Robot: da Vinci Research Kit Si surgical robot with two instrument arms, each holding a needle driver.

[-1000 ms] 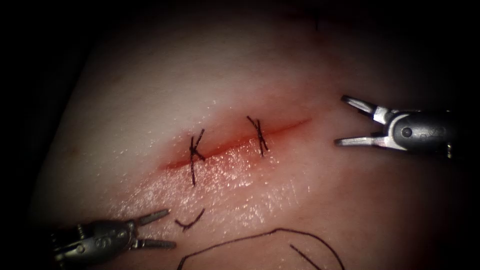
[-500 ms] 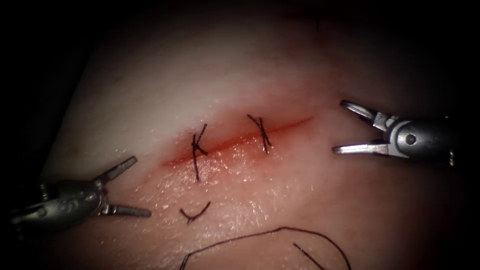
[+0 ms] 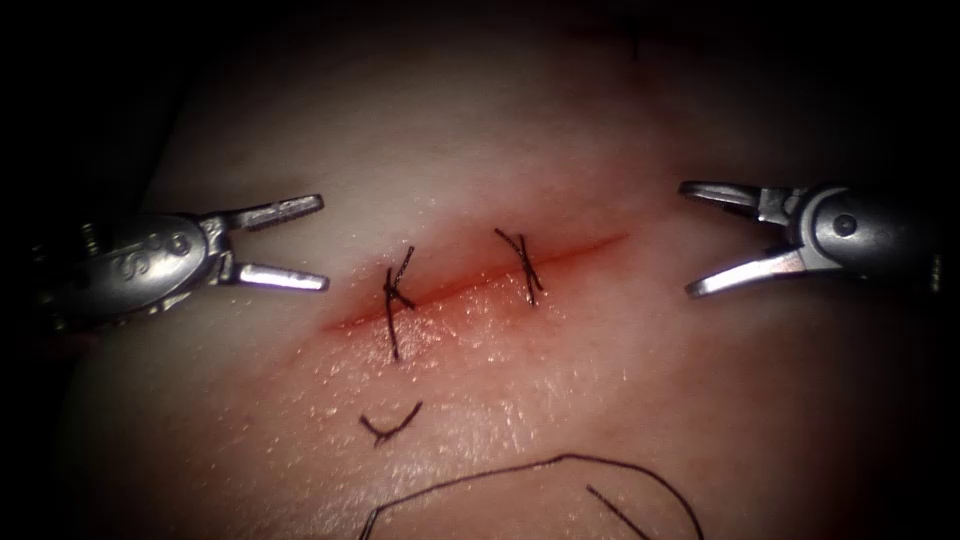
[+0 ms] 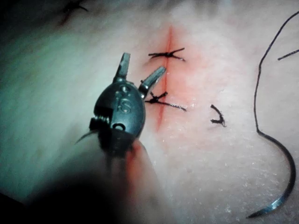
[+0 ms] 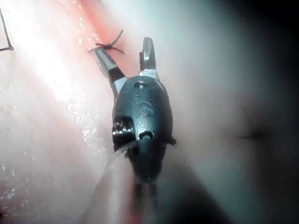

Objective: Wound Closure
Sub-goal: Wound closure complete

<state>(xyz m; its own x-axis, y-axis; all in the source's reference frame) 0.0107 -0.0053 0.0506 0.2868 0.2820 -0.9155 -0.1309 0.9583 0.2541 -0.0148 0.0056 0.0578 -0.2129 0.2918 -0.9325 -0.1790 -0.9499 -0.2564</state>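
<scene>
The tissue (image 3: 500, 130) carries a slanting red cut (image 3: 470, 285) crossed by two tied stitches (image 3: 396, 300) (image 3: 522, 262). My left tool (image 3: 320, 243) hovers open left of the cut, holding nothing; it shows again (image 4: 140, 70) in the left wrist view. My right tool (image 3: 688, 238) stands open off the cut's right end, also empty, with its jaws (image 5: 126, 51) near a stitch (image 5: 110, 45) in the right wrist view. The curved needle (image 4: 285, 186) lies free on the tissue with its thread (image 4: 261, 79). Dark thread (image 3: 560, 465) arcs along the near edge of the tissue.
A short cut end of thread (image 3: 390, 425) lies on the tissue below the left stitch, seen also as a small piece (image 4: 217, 115) in the left wrist view. Red fluid (image 3: 420, 310) stains the tissue along the cut.
My left tool has risen from the near left of the tissue to the left side, level with the cut. The right tool shifted slightly and its jaws tilted; both stayed open.
</scene>
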